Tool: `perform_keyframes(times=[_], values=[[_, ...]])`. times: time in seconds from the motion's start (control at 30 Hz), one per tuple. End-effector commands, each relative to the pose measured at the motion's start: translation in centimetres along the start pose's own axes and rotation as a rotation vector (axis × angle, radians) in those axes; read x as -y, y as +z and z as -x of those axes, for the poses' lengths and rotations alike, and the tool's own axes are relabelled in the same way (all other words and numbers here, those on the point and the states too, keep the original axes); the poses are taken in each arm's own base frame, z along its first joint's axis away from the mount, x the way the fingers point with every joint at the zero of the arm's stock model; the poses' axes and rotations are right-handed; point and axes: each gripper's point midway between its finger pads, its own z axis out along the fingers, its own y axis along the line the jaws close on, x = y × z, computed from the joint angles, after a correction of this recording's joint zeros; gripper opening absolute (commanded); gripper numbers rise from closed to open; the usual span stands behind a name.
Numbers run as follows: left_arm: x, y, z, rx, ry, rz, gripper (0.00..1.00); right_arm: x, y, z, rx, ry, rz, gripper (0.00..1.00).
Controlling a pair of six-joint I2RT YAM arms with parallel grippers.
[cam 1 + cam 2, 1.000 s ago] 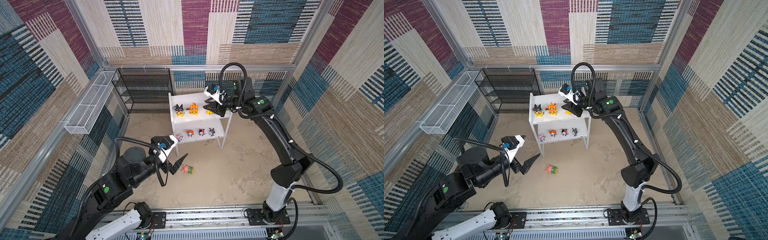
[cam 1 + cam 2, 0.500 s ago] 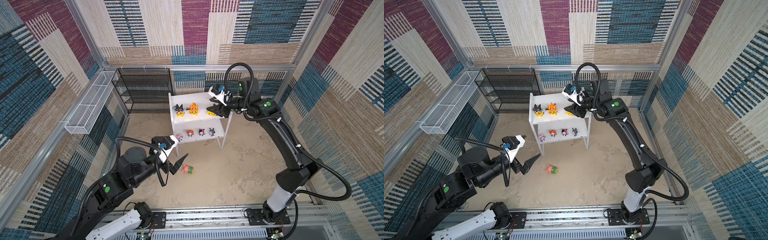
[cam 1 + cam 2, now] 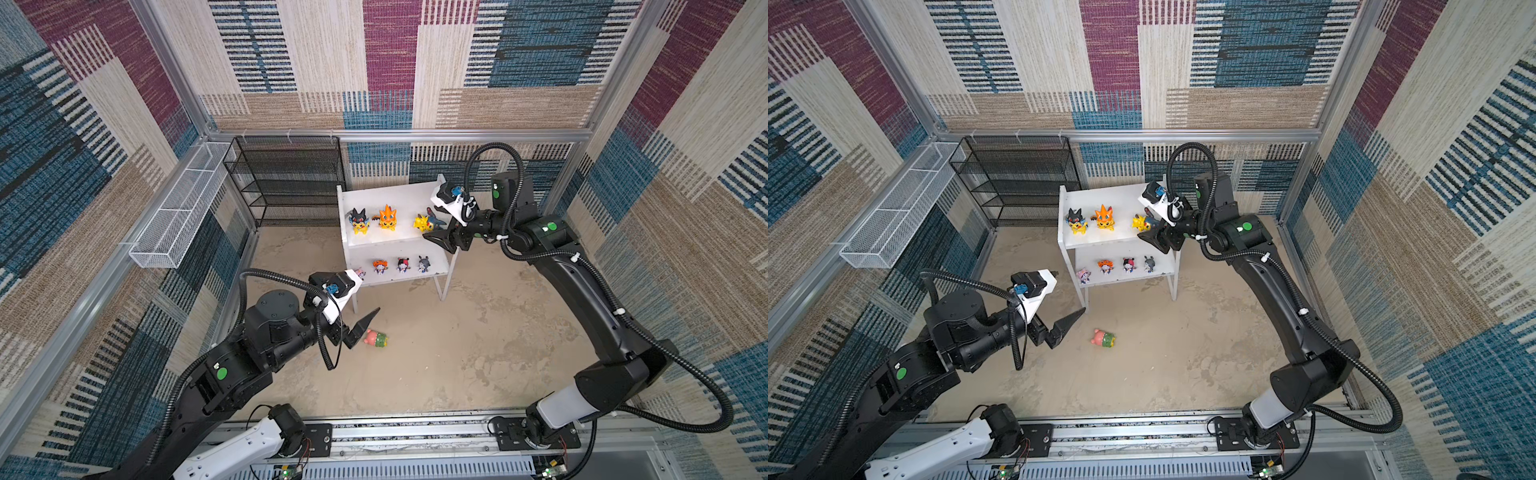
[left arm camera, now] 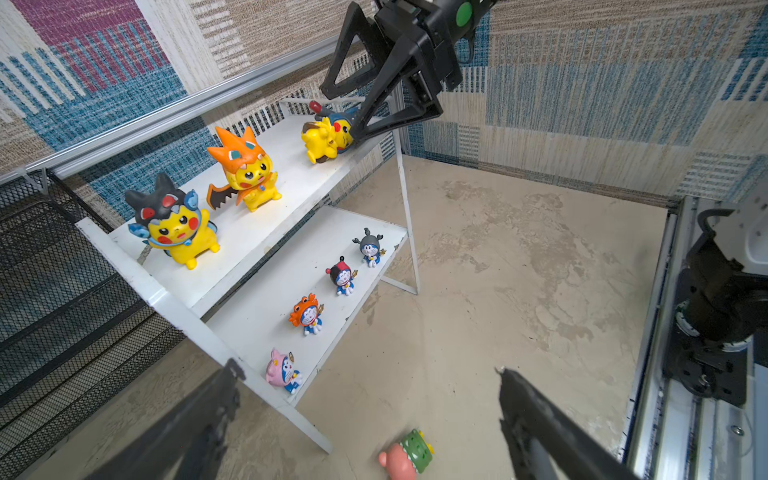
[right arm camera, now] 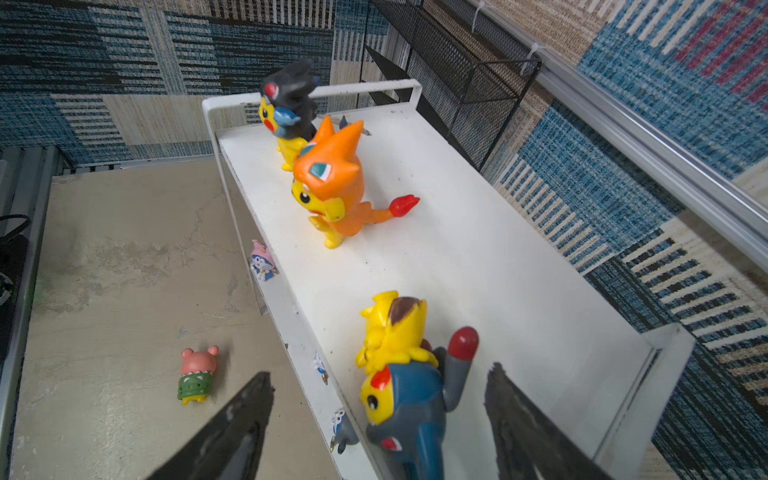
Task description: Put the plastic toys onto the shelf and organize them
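The white two-tier shelf (image 3: 405, 195) stands at the back. Its top board carries a black-hooded yellow toy (image 3: 359, 220), an orange-hooded one (image 3: 387, 217), and a blue-hooded one (image 5: 399, 399) tipped over near the right end. My right gripper (image 5: 379, 372) is open around the blue-hooded toy, with a gap on each side. Several tiny toys (image 4: 306, 316) line the lower board. A pink-and-green toy (image 3: 376, 338) lies on its side on the floor. My left gripper (image 4: 368, 368) hangs open just left of it, holding nothing.
A black mesh rack (image 3: 286, 183) stands left of the shelf against the back wall. A white wire basket (image 3: 178, 208) hangs on the left wall. The arms' base rail (image 3: 415, 436) runs along the front. Sandy floor (image 3: 478, 340) spreads right of the fallen toy.
My right gripper has opened and let go of the blue-hooded toy, which now rests on the top board. The gripper has drawn back a little to the right. The left arm has moved only slightly.
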Motion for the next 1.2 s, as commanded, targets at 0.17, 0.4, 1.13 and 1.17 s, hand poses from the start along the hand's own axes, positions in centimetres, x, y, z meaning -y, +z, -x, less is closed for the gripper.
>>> perform_keyframes(times=[0.17, 0.4, 1.13, 1.17], values=[[-0.2, -0.3, 1.2, 0.044, 0.002, 0.002, 0.99, 1.1, 0.4, 0.8, 0.037, 0.001, -0.015, 0.77], [-0.3, -0.5, 1.2, 0.049, 0.003, 0.007, 0.99, 1.1, 1.1, 0.3, 0.025, 0.014, 0.016, 0.74], [-0.2, -0.4, 1.0, 0.046, 0.004, 0.007, 0.99, 0.6, 1.9, -0.7, 0.006, 0.038, 0.052, 0.65], [-0.2, -0.4, 1.0, 0.045, 0.004, 0.006, 0.99, 0.6, 1.9, -0.8, 0.004, 0.040, 0.051, 0.65]])
